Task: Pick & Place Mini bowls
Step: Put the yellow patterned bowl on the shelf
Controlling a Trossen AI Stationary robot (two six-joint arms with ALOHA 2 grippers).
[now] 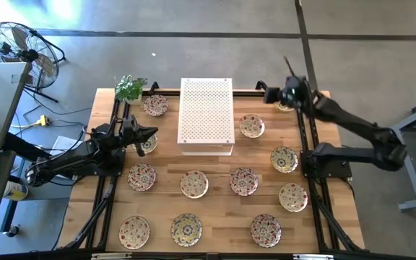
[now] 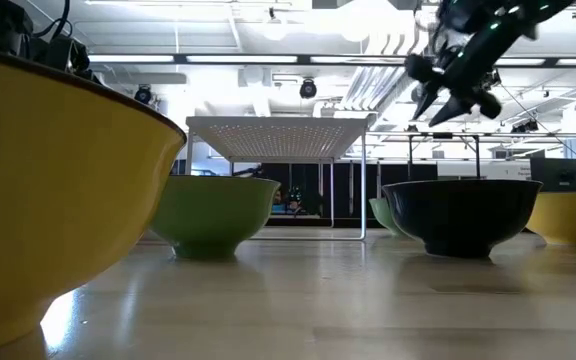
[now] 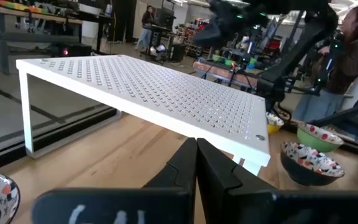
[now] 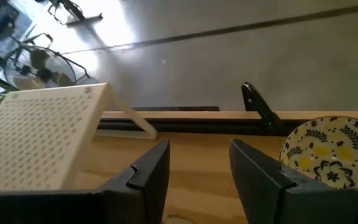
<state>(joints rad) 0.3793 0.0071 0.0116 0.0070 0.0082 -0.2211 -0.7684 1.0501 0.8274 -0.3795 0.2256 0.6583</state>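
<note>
A: High view. The desk (image 1: 215,167) carried the mini bowls (image 1: 193,184), scattered around the white perforated block (image 1: 206,119), which stood at the back centre. The left hand (image 1: 149,133) sat just beside a bowl near the block's left edge. The right hand (image 1: 269,94) reached over the back right corner, near a half-hidden bowl. A potted plant (image 1: 130,87) stood at the back left corner, and a fan (image 1: 22,45) on the floor beyond.

B: Low view?

A: It gave what the top camera could not: the bowls' outsides. A yellow one (image 2: 58,190) filled the near left, then a green one (image 2: 213,213), a black one (image 2: 461,215) and another yellow (image 2: 572,217). The block (image 2: 278,135) showed as a raised shelf on legs. The right hand (image 2: 448,100) hung in the air above the black bowl, touching nothing.

B: Left wrist?

A: Left hand (image 3: 196,163) fingers pressed together, empty, pointing at the block (image 3: 148,90). Four bowls (image 3: 309,160) lay past its corner. A person (image 3: 353,53) stood behind the other arm.

B: Right wrist?

A: Right hand (image 4: 199,165) fingers spread, nothing between them. A yellow-and-black patterned bowl (image 4: 331,151) lay just beside one finger (image 4: 257,171); I could not tell if they touched. The block (image 4: 39,134) lay off to the other side.
</note>
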